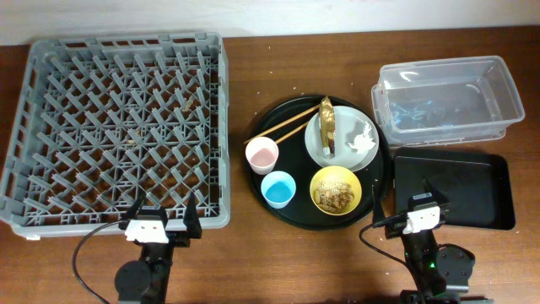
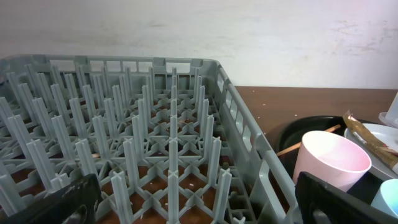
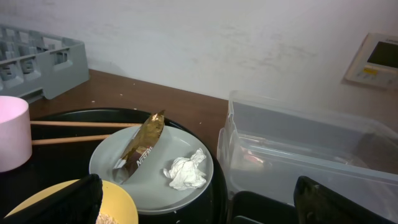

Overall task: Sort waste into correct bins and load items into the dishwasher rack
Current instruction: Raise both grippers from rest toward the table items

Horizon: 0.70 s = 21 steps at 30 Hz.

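Note:
The grey dishwasher rack (image 1: 118,127) fills the left and shows in the left wrist view (image 2: 124,143). A round black tray (image 1: 287,207) holds the pink cup (image 1: 261,154), light-blue cup (image 1: 278,189), yellow bowl (image 1: 336,191) with brown food scraps, and the pale plate (image 1: 316,143) bearing the gold foil wrapper (image 1: 327,127) and white tissue (image 1: 364,135). The chopsticks (image 1: 283,131) lean on the plate. The clear tub (image 1: 447,97) and black rectangular tray (image 1: 456,190) are at right. My left gripper (image 1: 160,225) is open at the rack's near edge. My right gripper (image 1: 419,215) is open over the black tray's near-left corner.
In the right wrist view the wrapper (image 3: 142,146) and tissue (image 3: 185,171) lie on the plate (image 3: 112,162), with the chopsticks (image 3: 74,132) and pink cup (image 3: 12,134) to the left and the tub (image 3: 298,149) to the right. A pale wall runs along the table's far edge.

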Tool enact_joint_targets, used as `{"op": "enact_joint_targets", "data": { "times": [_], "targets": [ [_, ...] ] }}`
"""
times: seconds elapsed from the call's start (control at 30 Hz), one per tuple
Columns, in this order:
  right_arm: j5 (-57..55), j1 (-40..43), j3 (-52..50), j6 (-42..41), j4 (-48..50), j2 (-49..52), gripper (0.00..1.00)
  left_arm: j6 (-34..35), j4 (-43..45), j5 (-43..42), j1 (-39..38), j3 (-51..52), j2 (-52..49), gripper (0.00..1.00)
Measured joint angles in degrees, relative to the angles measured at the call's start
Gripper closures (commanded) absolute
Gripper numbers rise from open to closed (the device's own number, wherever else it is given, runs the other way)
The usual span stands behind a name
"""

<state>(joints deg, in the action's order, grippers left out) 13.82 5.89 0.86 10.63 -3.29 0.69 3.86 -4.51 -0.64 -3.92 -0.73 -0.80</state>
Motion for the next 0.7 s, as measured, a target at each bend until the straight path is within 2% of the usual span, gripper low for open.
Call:
{"op": "enact_joint_targets", "data": {
  "times": [0.57,0.63,0.7],
  "targets": [
    [0.52,0.00,-0.02,-0.02,0.24,0.00,0.01,-0.02,1.40,-0.59,0.00,0.00,0.00,0.01],
    [3.37,0.00,-0.09,-0.57,2.62,0.00,0.01,0.00,4.28,-1.60,0.00,0.09,-0.04,0.01],
    [4.59,0.00,0.02,-4.74,3.65,0.00,0.01,-0.02,9.35,-2.19,0.00,0.07,-0.11,0.01]
  ]
}}
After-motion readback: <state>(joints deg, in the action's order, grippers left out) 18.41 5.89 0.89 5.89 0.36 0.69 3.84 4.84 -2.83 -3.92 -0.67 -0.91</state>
